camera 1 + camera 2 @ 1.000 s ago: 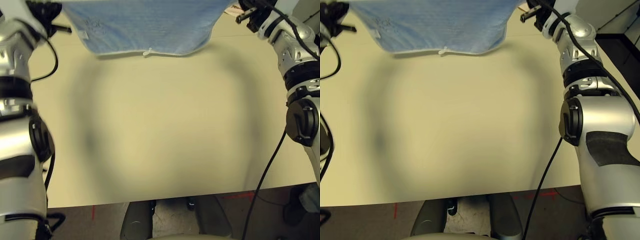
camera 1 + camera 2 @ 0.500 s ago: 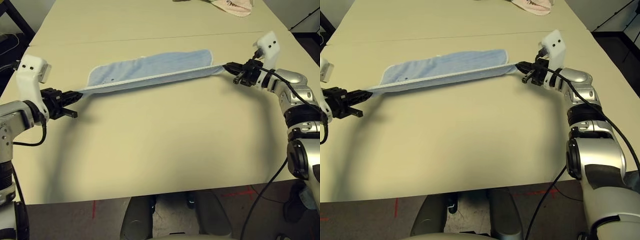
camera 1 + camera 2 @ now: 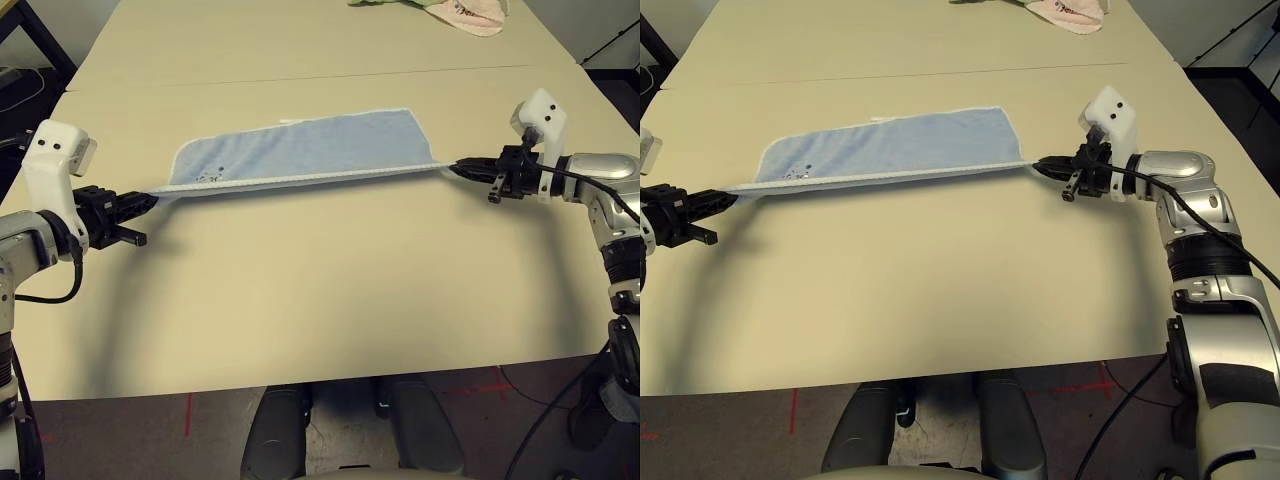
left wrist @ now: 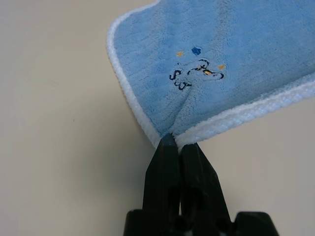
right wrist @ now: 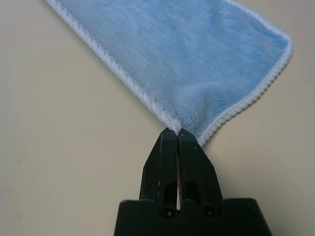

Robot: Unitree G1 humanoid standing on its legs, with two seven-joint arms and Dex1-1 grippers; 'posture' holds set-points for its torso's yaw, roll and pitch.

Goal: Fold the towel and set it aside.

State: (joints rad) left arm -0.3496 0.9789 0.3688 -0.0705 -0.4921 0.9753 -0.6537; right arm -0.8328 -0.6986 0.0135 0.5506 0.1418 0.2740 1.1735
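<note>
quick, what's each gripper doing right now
left gripper: closed on a corner of the towel
right gripper: closed on the towel's other near corner

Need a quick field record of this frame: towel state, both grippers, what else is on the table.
towel: light blue towel stretched between the two grippers, far part lying on the table, near edge pulled taut
embroidered mark: small dark mark near the corner held by the left gripper
left gripper: left gripper shut on a near corner of the towel
right gripper: right gripper shut on the other near corner
table: beige table
other items: pink cloth and green cloth at the far edge, apart from the towel
fold status: not yet folded
</note>
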